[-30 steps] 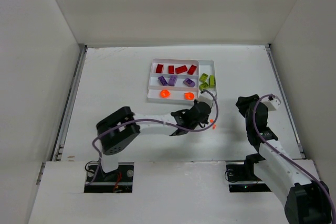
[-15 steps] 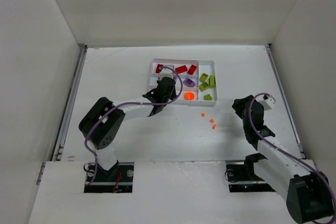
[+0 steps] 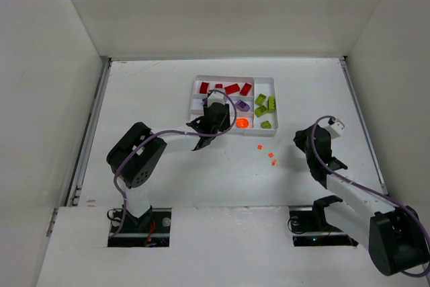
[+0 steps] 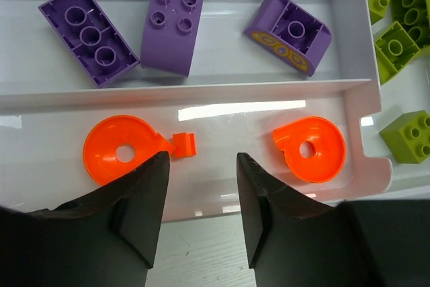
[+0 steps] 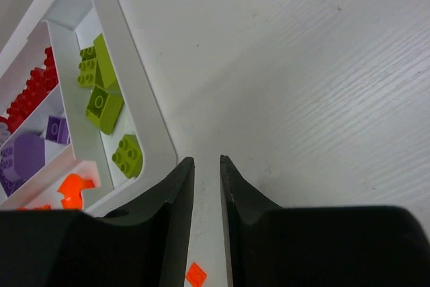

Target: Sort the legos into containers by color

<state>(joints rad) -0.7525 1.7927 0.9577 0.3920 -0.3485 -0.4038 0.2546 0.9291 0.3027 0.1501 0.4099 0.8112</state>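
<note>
Only one marking to read out: a row of yellow printed ovals on the curved purple brick (image 4: 290, 29), no letters legible.

The left arm (image 3: 171, 140) stretches forward and to the right across the desk (image 3: 154, 99), its wrist over the near edge of the white tray (image 3: 263, 78). The left end effector (image 4: 201, 157) hangs just above the nearest slot, jaws apart and holding nothing. A small orange piece (image 4: 184, 144) lies in the slot just ahead of the left fingertip.

The right arm (image 3: 342, 189) is bent back on its own side, well apart from the tray. The right end effector (image 5: 205, 160) points down at bare desk beside the tray's corner, with only a slim gap between its fingers and nothing in it.

Now the count:
- **Red:** four red bricks (image 3: 232, 89) in the far long slot, one partly behind the left wrist.
- **Purple:** three purple bricks (image 4: 89, 35) in the middle slot.
- **Orange, in the tray:** two orange discs (image 4: 119, 150), each with a centre hole, in the near slot along with that small piece.
- **Yellow-green:** four yellow-green bricks (image 5: 104, 107) in the crosswise slot at the tray's right end.
- **Orange, outside the tray:** three loose orange bits (image 3: 271, 155) lie on the desk between the tray and the right arm. One shows just below the right fingers in the right wrist view.
</note>
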